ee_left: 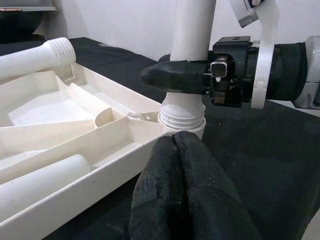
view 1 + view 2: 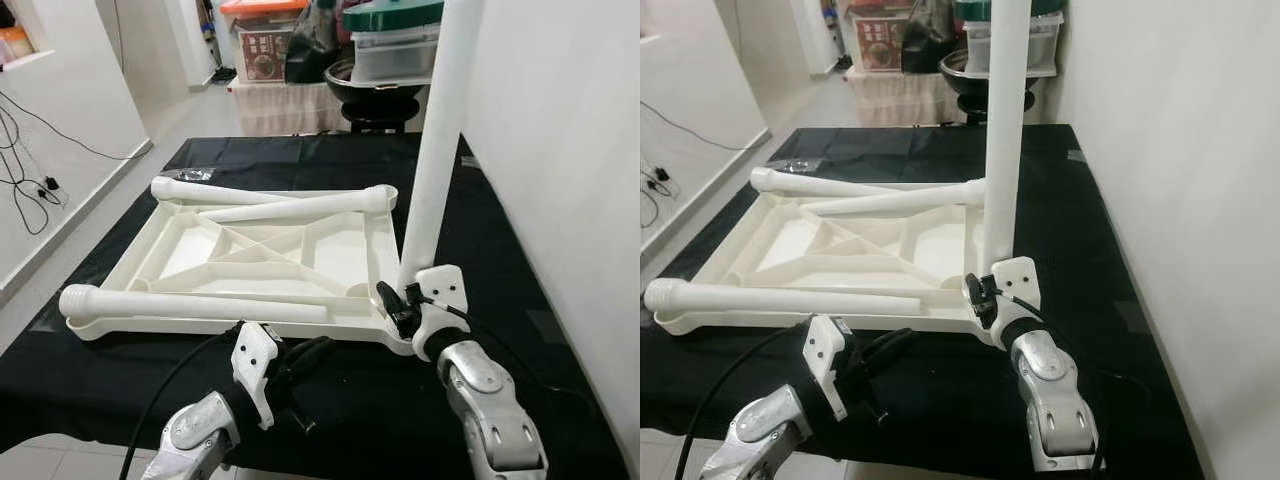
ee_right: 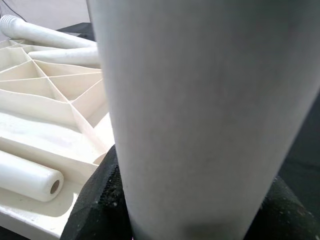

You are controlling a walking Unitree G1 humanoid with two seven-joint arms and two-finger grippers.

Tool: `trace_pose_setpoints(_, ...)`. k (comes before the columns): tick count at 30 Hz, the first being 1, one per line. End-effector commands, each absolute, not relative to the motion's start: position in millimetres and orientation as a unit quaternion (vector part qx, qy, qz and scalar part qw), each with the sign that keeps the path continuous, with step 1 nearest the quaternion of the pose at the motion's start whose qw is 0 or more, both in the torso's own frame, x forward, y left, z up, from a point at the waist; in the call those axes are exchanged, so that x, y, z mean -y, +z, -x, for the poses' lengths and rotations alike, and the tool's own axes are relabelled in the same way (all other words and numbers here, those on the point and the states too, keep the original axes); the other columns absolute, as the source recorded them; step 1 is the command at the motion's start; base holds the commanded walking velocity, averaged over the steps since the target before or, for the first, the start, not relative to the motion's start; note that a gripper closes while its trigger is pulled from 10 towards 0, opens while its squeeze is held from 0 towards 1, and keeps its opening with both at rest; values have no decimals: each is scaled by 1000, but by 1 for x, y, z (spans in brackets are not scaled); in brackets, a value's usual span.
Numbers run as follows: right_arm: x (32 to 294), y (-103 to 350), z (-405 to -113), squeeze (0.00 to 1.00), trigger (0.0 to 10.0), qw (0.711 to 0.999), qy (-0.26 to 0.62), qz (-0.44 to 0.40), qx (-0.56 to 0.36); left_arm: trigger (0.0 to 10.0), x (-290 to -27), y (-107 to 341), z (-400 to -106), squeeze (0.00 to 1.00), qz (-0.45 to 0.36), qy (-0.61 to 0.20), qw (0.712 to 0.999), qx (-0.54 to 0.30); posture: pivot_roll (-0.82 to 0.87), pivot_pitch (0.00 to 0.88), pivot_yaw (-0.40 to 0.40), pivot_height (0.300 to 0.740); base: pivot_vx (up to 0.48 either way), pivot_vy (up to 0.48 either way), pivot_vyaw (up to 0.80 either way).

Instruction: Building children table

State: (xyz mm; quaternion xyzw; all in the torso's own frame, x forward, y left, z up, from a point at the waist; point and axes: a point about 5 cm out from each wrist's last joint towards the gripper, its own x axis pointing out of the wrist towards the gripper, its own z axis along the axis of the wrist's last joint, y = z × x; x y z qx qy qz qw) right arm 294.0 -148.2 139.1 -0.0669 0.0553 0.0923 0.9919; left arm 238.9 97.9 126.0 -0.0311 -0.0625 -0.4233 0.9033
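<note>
At the near right corner of the upturned white tabletop, the right gripper is clamping an upright table leg just above its threaded end, probably seating it in the corner socket. The left gripper is waiting close by, fingers pressed together. Three loose legs are lying across the tabletop, ready for fitting.
</note>
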Motion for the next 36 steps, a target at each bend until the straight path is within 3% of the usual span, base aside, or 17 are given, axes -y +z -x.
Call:
trace_pose_setpoints(1,157,109,-287,0,0,985,66,80,-137,10000,-101,123,-239,0,27,-420,906,56,14,72,66,740,0,0,0)
trace_pose_setpoints(2,157,109,-287,0,0,985,66,80,-137,10000,-101,123,-239,0,27,-420,906,56,14,72,66,740,0,0,0)
trace_pose_setpoints(3,153,115,-289,0,10000,987,91,64,-118,10000,-101,123,-239,0,27,-420,905,56,13,73,67,740,0,0,0)
trace_pose_setpoints(4,153,115,-289,0,10000,987,91,64,-118,10000,-101,123,-239,0,27,-420,905,56,13,73,67,740,0,0,0)
trace_pose_setpoints(5,148,124,-292,1000,10000,988,111,42,-95,10000,-101,123,-239,0,28,-421,905,56,11,76,69,740,0,0,0)
trace_pose_setpoints(11,136,154,-298,1000,10000,966,255,-6,-33,10000,-99,124,-239,0,31,-424,904,56,10,76,69,740,0,0,0)
trace_pose_setpoints(15,142,161,-302,945,10000,957,289,12,-22,10000,-98,124,-240,0,32,-424,903,56,13,77,66,740,0,0,0)
trace_pose_setpoints(16,151,169,-310,0,10000,945,324,35,-14,10000,-97,124,-240,0,33,-425,903,57,18,78,62,740,0,0,0)
trace_pose_setpoints(18,168,187,-322,0,10000,909,407,95,-8,10000,-95,125,-240,0,34,-425,903,59,21,78,60,740,0,0,0)
trace_pose_setpoints(28,173,194,-338,0,10000,881,455,125,-27,10000,-94,126,-239,0,35,-425,902,60,32,83,57,740,0,0,0)
trace_pose_setpoints(29,173,194,-340,0,9490,877,465,119,-33,10000,-94,126,-239,0,35,-425,903,60,35,81,55,740,0,0,0)
trace_pose_setpoints(30,173,193,-341,0,7333,871,476,111,-39,10000,-94,126,-238,0,35,-425,903,60,35,83,55,740,0,0,0)
trace_pose_setpoints(31,173,193,-341,0,7333,871,476,111,-39,10000,-94,126,-238,0,35,-425,903,60,35,83,55,740,0,0,0)
trace_pose_setpoints(32,173,192,-340,0,2196,861,495,103,-45,10000,-93,126,-238,0,35,-425,903,61,37,87,54,740,0,0,0)
trace_pose_setpoints(33,173,192,-340,0,2196,861,495,103,-45,10000,-93,126,-238,0,35,-425,903,61,37,87,54,740,0,0,0)
trace_pose_setpoints(34,173,191,-339,0,0,854,508,95,-50,10000,-93,126,-238,0,35,-425,903,61,37,88,53,740,0,0,0)
trace_pose_setpoints(36,173,190,-340,0,0,850,516,87,-53,10000,-93,126,-238,0,35,-425,903,61,34,89,53,740,0,0,0)
